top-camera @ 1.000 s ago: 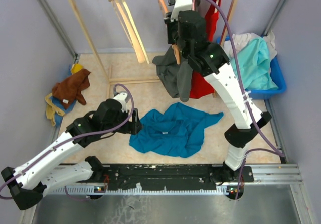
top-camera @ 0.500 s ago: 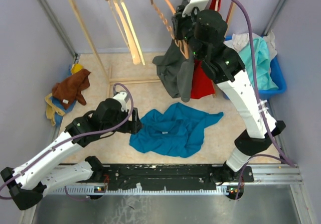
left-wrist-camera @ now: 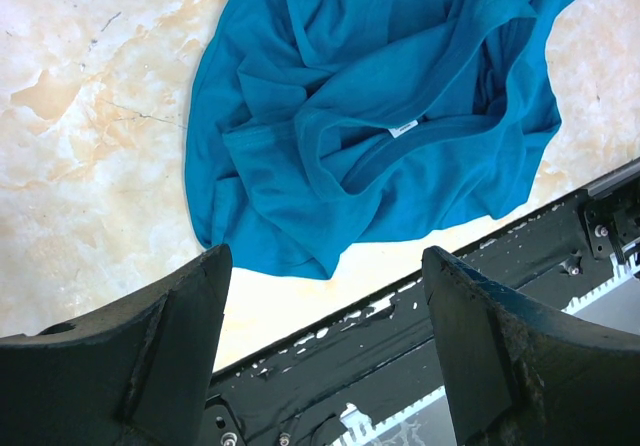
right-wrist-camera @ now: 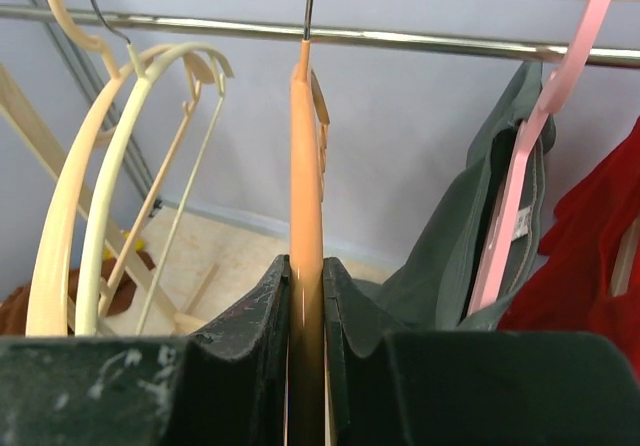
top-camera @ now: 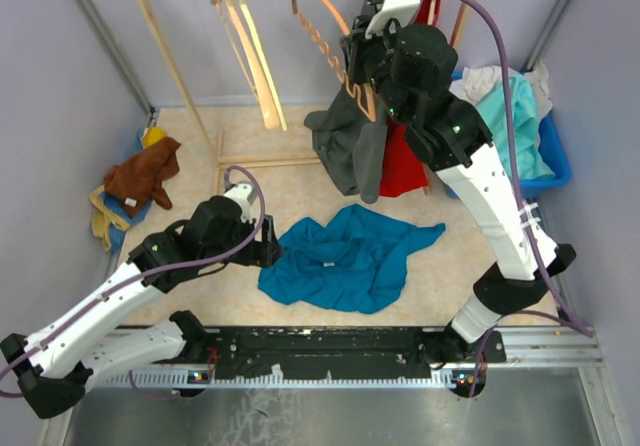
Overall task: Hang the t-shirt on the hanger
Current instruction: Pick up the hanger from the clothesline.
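My right jaws are clamped tight on the orange hanger, pinching its thin frame a little below the silver hook, which reaches up to the metal rail between cream hangers and a pink hanger. My left jaws stand wide apart, holding nothing, above the teal-blue t-shirt, which lies crumpled on the marbled worktop.
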Available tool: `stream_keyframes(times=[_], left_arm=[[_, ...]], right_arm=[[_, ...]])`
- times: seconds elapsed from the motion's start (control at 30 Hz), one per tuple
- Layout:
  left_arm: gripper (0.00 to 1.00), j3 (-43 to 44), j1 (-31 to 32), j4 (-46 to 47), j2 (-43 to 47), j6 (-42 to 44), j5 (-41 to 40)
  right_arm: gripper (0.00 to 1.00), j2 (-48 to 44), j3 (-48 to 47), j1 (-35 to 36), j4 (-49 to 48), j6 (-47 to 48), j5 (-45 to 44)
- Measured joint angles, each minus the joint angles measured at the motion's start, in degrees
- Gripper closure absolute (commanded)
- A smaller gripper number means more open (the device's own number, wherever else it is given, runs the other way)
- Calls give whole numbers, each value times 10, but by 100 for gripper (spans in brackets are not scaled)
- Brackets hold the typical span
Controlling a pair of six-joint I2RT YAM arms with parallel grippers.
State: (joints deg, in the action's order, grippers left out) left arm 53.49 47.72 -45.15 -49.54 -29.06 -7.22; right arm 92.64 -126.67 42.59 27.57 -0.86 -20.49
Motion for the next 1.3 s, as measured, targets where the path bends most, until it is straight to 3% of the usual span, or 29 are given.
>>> stream_keyframes(times=[0.2, 0.4, 0.77, 1.3], left_arm=[[17, 0, 0, -2, 0, 0, 0], [17, 0, 0, -3, -6, 0, 0], [17, -2, 0, 8, -35, -9, 2], [22, -23, 2, 55, -198, -31, 10]], right_arm=[[100, -40, 36, 0, 16, -19, 15], [100, -148, 147, 0, 44, -44, 31], [100, -309, 245, 0, 121, -94, 82], [100, -492, 381, 0, 290, -165, 149]])
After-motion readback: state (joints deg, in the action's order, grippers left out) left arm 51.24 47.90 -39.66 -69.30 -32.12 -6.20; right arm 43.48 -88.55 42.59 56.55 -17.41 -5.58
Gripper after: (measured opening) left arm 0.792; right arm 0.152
